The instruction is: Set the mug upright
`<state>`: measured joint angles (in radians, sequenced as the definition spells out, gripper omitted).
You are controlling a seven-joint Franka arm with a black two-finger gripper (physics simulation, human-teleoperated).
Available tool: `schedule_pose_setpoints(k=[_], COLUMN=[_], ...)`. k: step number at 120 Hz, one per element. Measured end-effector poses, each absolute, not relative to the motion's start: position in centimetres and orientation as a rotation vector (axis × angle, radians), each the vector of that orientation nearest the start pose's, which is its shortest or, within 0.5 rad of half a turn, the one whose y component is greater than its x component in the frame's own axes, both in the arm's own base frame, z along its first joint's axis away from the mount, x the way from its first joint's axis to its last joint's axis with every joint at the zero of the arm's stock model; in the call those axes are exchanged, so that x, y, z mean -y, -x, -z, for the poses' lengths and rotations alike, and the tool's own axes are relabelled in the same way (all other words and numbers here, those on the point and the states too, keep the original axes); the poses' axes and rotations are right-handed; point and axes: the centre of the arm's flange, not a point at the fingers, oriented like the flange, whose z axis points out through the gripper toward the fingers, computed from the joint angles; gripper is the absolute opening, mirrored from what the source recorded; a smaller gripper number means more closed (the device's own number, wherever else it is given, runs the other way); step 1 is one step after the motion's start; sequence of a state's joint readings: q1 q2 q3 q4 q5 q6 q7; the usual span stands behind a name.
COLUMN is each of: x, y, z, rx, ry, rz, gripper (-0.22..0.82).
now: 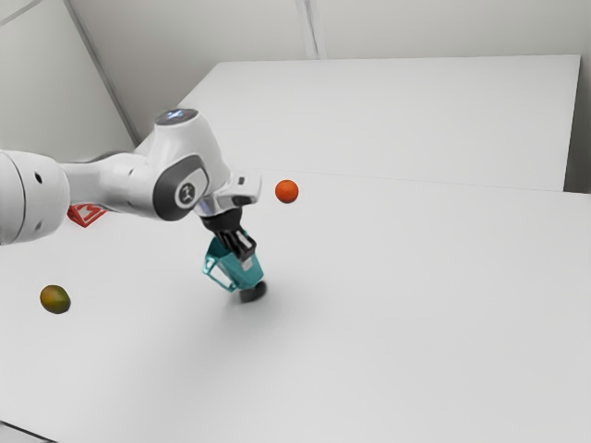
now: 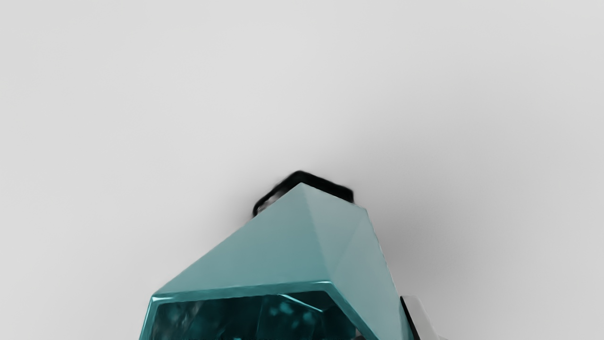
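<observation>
In the exterior view my gripper (image 1: pixel 242 245) points down at the rim of the teal mug (image 1: pixel 246 274). The mug leans, its mouth toward the hand and its handle on the exterior view's left. A dark piece (image 1: pixel 252 293) shows right under its lower end; whether it is the mug's base or a separate thing, I cannot tell. In the wrist view the gripper (image 2: pixel 386 324) is shut on the wall of the mug (image 2: pixel 269 255), one finger outside and a dark tip just inside the mouth. A black edge (image 2: pixel 325 184) peeks out beyond the mug's far end.
An orange ball (image 1: pixel 286 191) rests beyond the mug on the white table (image 1: pixel 416 305). Toward the exterior view's left lie a green-brown fruit (image 1: pixel 55 299) and a red block (image 1: pixel 86 214), partly behind the arm. A white panel (image 1: pixel 388 120) stands at the back.
</observation>
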<state>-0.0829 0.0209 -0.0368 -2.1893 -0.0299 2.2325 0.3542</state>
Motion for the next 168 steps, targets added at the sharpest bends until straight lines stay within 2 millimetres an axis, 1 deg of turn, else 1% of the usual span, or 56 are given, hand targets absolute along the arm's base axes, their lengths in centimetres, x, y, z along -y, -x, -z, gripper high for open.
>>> schedule_pose_setpoints(k=[14, 34, 48, 52, 67, 73, 81, 91, 104, 112, 120, 139, 145, 154, 162, 168], x=[6.8, 5.7, 5.6, 5.6, 5.8, 5.8, 5.7, 5.8, 6.0, 6.3, 6.7, 7.6, 7.8, 8.1, 8.2, 8.3], y=[-53.5, -53.8, -53.9, -53.9, -53.9, -53.9, -53.9, -53.8, -53.6, -53.7, -54.3, -56.2, -56.7, -56.9, -56.8, -56.6], z=[-36.5, -35.0, -34.6, -34.6, -34.5, -34.5, -34.6, -35.3, -37.5, -39.5, -41.9, -49.1, -51.8, -55.4, -58.0, -59.5], rx=[-0.686, -0.605, -0.574, -0.571, -0.559, -0.553, -0.546, -0.544, -0.543, -0.543, -0.545, -0.569, -0.577, -0.590, -0.603, -0.609], ry=[3.085, 3.100, 3.107, 3.109, 3.119, 3.122, 3.125, 3.126, 3.129, 3.136, 3.144, 3.141, 3.137, 3.126, 3.105, 3.095], rz=[0.022, -0.005, -0.010, -0.011, -0.012, -0.012, -0.011, 0.002, 0.030, 0.047, 0.061, 0.119, 0.146, 0.173, 0.182, 0.179], gripper=[-0.18, -0.18, -0.16, -0.12, 0.16, 0.25, 0.35, 0.43, 0.50, 0.53, 0.55, 0.58, 0.58, 0.59, 0.59, 0.60])
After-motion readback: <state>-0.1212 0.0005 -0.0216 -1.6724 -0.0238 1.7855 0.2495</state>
